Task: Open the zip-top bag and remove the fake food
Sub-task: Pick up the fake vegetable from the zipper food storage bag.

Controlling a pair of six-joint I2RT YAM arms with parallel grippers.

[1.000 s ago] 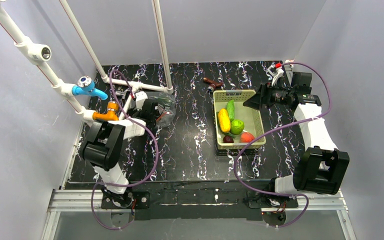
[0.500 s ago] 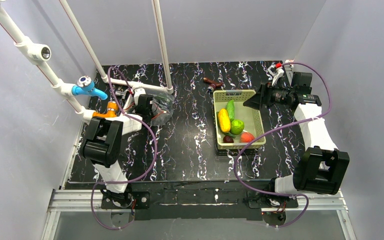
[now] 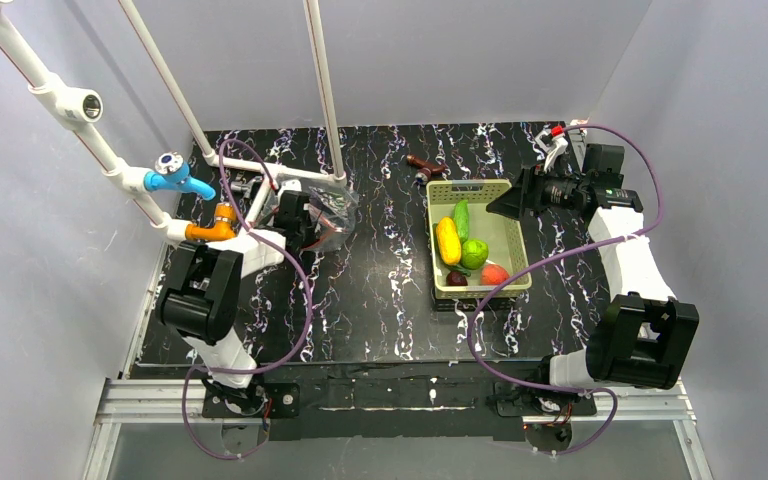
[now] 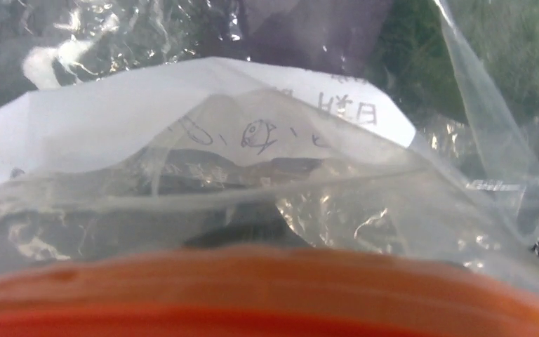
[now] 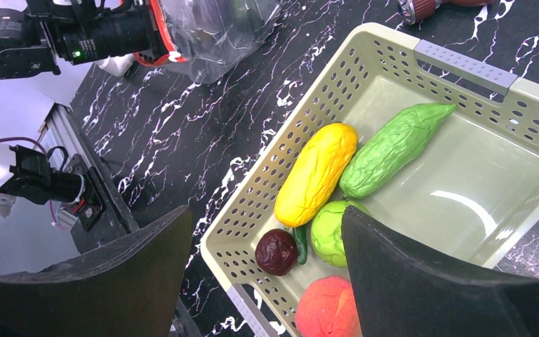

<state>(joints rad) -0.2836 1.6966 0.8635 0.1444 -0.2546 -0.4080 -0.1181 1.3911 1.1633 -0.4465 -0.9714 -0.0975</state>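
The clear zip-top bag [image 3: 328, 208] sits at the back left, with my left gripper [image 3: 300, 215] shut on its mouth edge. In the left wrist view the red-orange zipper strip [image 4: 267, 295] fills the bottom and hides the fingers. A white label [image 4: 182, 105] and blurred purple and green shapes show through the plastic. Fake food lies in the yellow-green basket [image 3: 480, 186]: a yellow piece [image 3: 448, 240], cucumber [image 3: 461, 218], green round fruit [image 3: 474, 253], tomato [image 3: 494, 273] and a dark fruit [image 3: 456, 279]. My right gripper [image 3: 505, 203] hangs open at the basket's right side.
A brown object with a handle [image 3: 425, 165] lies just behind the basket. White pipes [image 3: 325, 90] with blue [image 3: 175, 180] and orange [image 3: 215, 228] fittings stand over the left arm. Grey walls enclose the black marbled table [image 3: 390, 290].
My left gripper has gone from open to shut on the bag's edge. The bag has not been lifted. The right arm and the basket have not moved.
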